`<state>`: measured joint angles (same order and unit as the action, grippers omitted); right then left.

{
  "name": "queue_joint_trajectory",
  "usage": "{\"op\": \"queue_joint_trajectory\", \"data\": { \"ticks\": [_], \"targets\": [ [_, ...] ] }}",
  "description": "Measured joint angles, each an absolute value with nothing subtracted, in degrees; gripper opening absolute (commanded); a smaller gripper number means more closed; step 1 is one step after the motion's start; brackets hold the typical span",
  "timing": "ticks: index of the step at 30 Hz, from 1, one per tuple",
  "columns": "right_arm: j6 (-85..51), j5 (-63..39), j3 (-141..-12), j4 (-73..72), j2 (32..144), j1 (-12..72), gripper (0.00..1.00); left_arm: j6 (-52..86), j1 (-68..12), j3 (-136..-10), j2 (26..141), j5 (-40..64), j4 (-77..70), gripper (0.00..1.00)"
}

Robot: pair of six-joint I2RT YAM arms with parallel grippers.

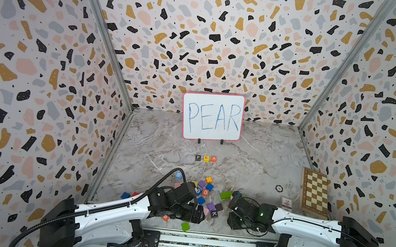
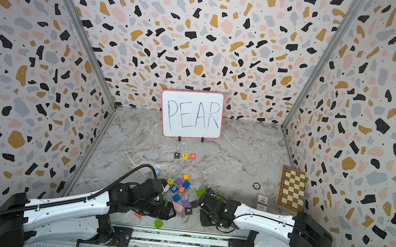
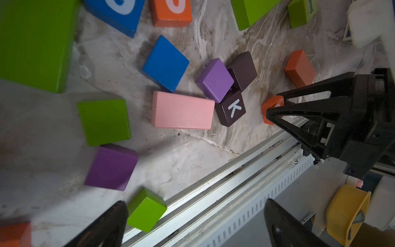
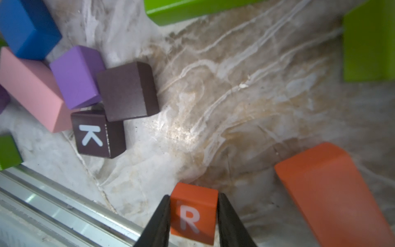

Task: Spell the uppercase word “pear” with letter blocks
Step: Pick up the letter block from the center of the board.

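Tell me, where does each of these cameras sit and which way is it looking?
Both top views: high above the robot's base, looking forward and down at the table, whiteboard and PEA row; left arm and right arm show.
Left wrist: on the left arm, looking down at loose blocks; open left fingers at the picture's edge, right fingers beyond.
Right wrist: on the right arm, looking down closely; right fingers shut on the R block.
Shared: both wrist views show the K block.
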<state>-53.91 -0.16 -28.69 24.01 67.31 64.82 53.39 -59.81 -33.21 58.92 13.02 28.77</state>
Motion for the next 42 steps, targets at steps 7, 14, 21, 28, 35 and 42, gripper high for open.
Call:
{"op": "queue_joint_trajectory", "data": {
  "ticks": [7, 14, 21, 28, 35, 42],
  "targets": [
    [-53.9, 0.8, -30.1, 25.5, 68.8, 65.5, 0.41, 53.4, -59.8, -33.2, 58.9, 13.0, 28.6, 0.99],
    [-54.2, 3.1, -33.2, 28.1, 72.8, 68.6, 0.42, 53.3, -59.8, -33.2, 58.8, 13.0, 28.7, 0.99],
    [-54.8, 5.5, -38.3, 32.1, 79.1, 70.3, 0.33, 53.1, -59.8, -33.2, 58.5, 13.0, 29.2, 0.99],
    [-55.0, 6.3, -39.7, 33.2, 80.7, 70.8, 0.28, 53.1, -59.8, -33.2, 57.8, 13.0, 29.4, 0.99],
    [-55.1, 6.3, -39.7, 33.3, 80.5, 70.8, 0.27, 53.1, -59.8, -33.2, 57.1, 12.9, 29.5, 0.99],
    [-54.8, 6.1, -39.7, 34.1, 79.7, 68.6, 0.28, 52.6, -59.7, -33.2, 56.7, 11.2, 29.7, 0.99]
  ]
}}
